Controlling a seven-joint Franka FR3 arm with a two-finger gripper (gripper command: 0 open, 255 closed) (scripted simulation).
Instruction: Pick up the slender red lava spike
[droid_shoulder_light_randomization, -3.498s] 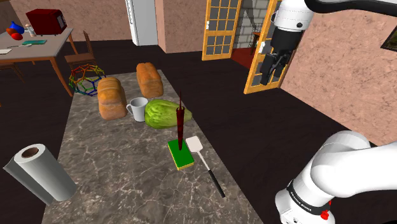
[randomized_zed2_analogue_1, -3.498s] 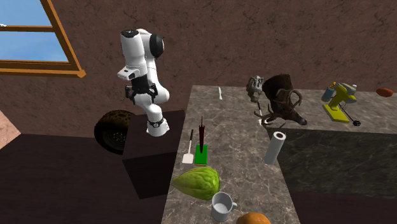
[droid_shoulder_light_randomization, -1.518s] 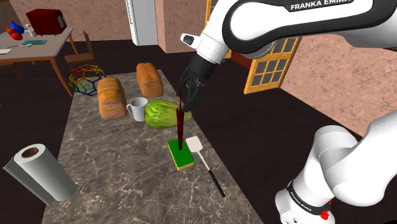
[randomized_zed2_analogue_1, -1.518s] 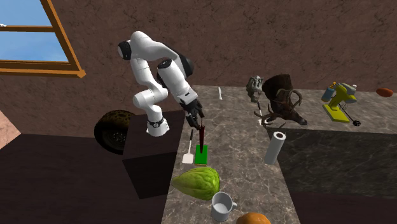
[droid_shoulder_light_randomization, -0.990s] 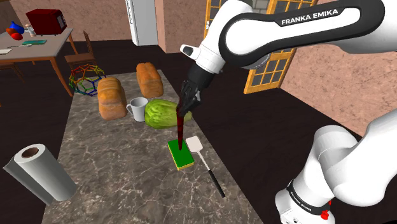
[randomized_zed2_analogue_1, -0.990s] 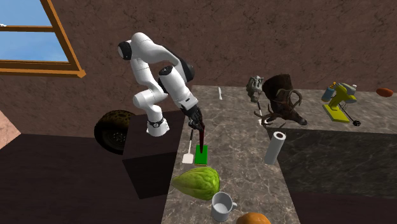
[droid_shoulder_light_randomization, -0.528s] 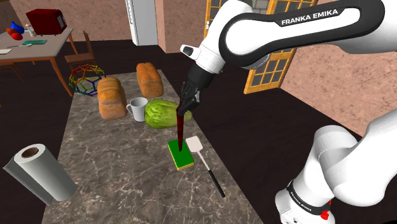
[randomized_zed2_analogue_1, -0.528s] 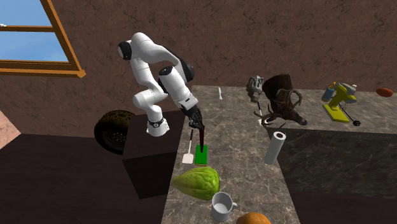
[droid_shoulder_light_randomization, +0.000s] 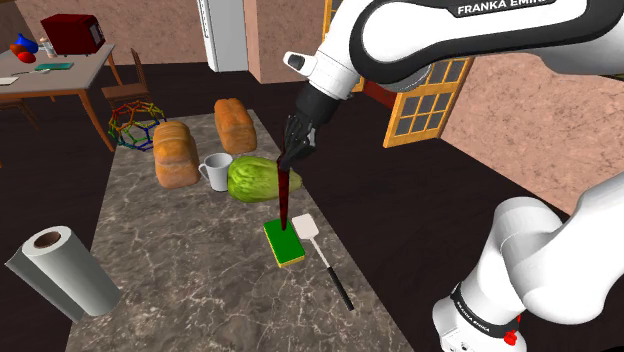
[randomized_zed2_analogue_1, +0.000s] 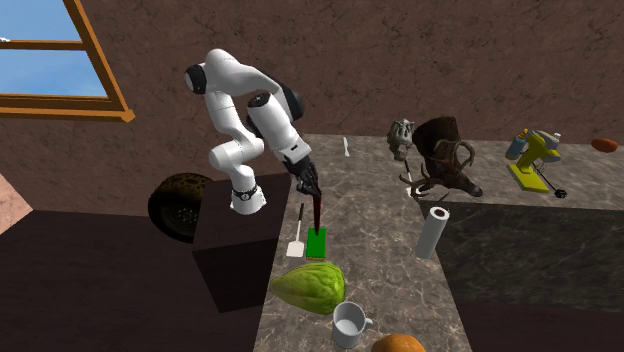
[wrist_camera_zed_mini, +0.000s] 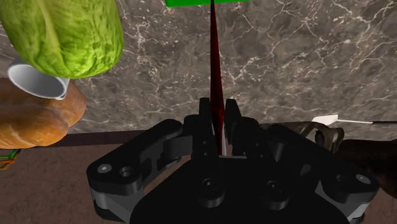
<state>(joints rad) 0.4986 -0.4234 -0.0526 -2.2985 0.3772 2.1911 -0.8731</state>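
Observation:
The lava spike (droid_shoulder_light_randomization: 283, 200) is a thin, dark red spike that stands upright, its lower tip at the green sponge (droid_shoulder_light_randomization: 284, 244) on the marble counter (droid_shoulder_light_randomization: 180, 260). My gripper (droid_shoulder_light_randomization: 291, 160) comes down from above and is shut on the spike's upper end. In the second exterior view the gripper (randomized_zed2_analogue_1: 310, 187) holds the spike (randomized_zed2_analogue_1: 318, 213) over the sponge (randomized_zed2_analogue_1: 317, 243). The wrist view has both fingers (wrist_camera_zed_mini: 205, 118) clasping the spike (wrist_camera_zed_mini: 215, 63), which runs away toward the sponge (wrist_camera_zed_mini: 203, 2).
A white spatula (droid_shoulder_light_randomization: 322, 248) lies beside the sponge. Past the spike sit a green cabbage (droid_shoulder_light_randomization: 252, 178), a white mug (droid_shoulder_light_randomization: 216, 170) and two bread loaves (droid_shoulder_light_randomization: 176, 152). A paper towel roll (droid_shoulder_light_randomization: 62, 272) lies near the counter's front corner. Dark figurines (randomized_zed2_analogue_1: 440, 155) stand farther along.
Over the last second the fingers closed on the spike's top. The arm has since risen slightly, drawing the spike upward with it.

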